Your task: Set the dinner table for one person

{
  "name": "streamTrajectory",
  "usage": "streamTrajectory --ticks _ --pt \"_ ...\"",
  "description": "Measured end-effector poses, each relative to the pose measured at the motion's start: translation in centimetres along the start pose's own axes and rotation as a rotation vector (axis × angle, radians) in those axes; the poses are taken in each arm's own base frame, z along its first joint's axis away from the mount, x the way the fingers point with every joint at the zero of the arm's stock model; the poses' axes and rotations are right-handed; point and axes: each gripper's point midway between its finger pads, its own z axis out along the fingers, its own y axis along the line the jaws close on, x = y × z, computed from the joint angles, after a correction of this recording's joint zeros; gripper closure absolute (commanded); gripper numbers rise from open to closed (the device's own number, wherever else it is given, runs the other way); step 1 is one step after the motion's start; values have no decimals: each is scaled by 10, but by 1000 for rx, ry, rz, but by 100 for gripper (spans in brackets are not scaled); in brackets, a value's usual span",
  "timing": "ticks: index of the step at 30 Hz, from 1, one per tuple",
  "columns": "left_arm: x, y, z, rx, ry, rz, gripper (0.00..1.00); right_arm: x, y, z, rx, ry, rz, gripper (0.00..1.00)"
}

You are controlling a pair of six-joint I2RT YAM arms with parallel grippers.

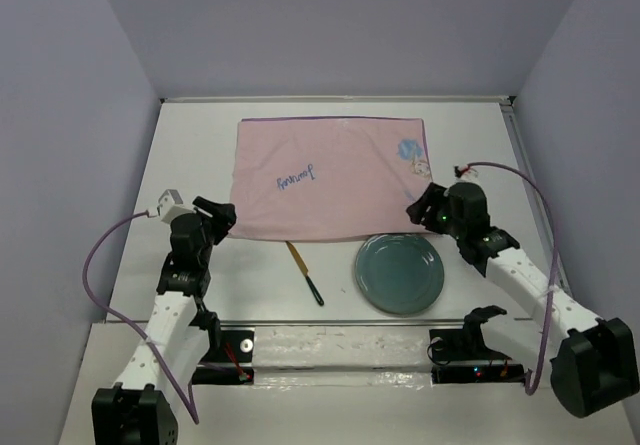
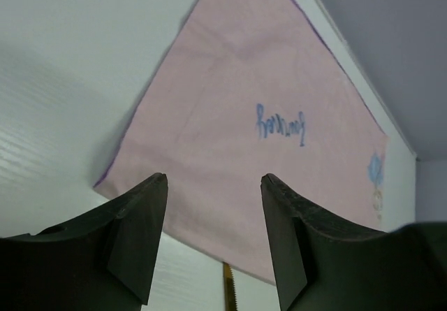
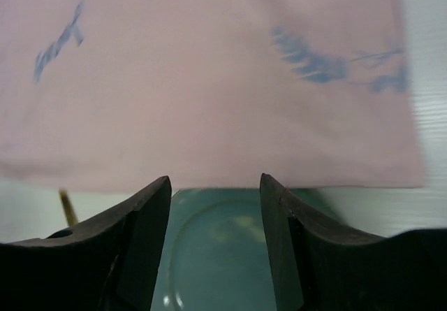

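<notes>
White dinner table [image 1: 190, 155] spans view, lavender walls [image 1: 60, 115] on three sides; pink cloth [image 1: 330, 175] flat at far centre. Left gripper [image 2: 213, 179]: jaws spread, empty, at cloth's near-left corner. Right gripper [image 3: 215, 182]: jaws spread, empty, over cloth's near edge and teal plate [image 3: 216, 248].

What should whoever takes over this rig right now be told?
Left pincer: open, empty, by the near-left corner of the pink rectangular cloth with blue print.
Right pincer: open, empty, by the cloth's near-right corner.
Done: the cloth lies spread flat on the white matte dinner table.
The teal round plate and the slim tan-and-black utensil lie by the cloth's near edge.
Left: probably moving the plate and utensil onto the cloth.
</notes>
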Motion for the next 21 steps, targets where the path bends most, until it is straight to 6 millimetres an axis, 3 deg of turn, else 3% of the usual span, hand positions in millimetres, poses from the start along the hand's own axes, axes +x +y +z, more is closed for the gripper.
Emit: streamTrajectory --ticks 2,3,4,5,8,12,13,16,17,19,20,21 --pt "-11 -20 -6 64 -9 4 34 24 44 -7 -116 55 -101 45" --pt "-15 -29 -9 91 -9 10 34 36 59 -10 -153 80 -144 51" --pt "-20 -43 -13 135 -8 20 34 50 73 -13 -189 113 -192 62" --pt "-26 -55 -17 171 -7 32 34 59 79 -14 -200 133 -223 65" --pt "-40 -92 -32 293 -3 84 39 66 62 -6 -111 146 -259 63" --pt "-29 -123 -46 420 66 154 44 69 31 -10 22 159 -269 59" --pt "-20 -127 -48 438 97 164 44 67 30 -13 25 154 -267 58" --pt "40 -152 -62 544 280 205 44 55 33 -27 4 112 -252 57" --pt "75 -162 -71 587 385 231 44 47 37 -35 -15 88 -243 57" --pt "123 -174 -87 649 531 262 42 31 48 -49 -50 44 -229 57" --pt "155 -174 -93 660 624 284 41 19 57 -58 -80 11 -220 56" --pt "171 -170 -94 650 670 301 40 13 61 -62 -94 -3 -216 56"
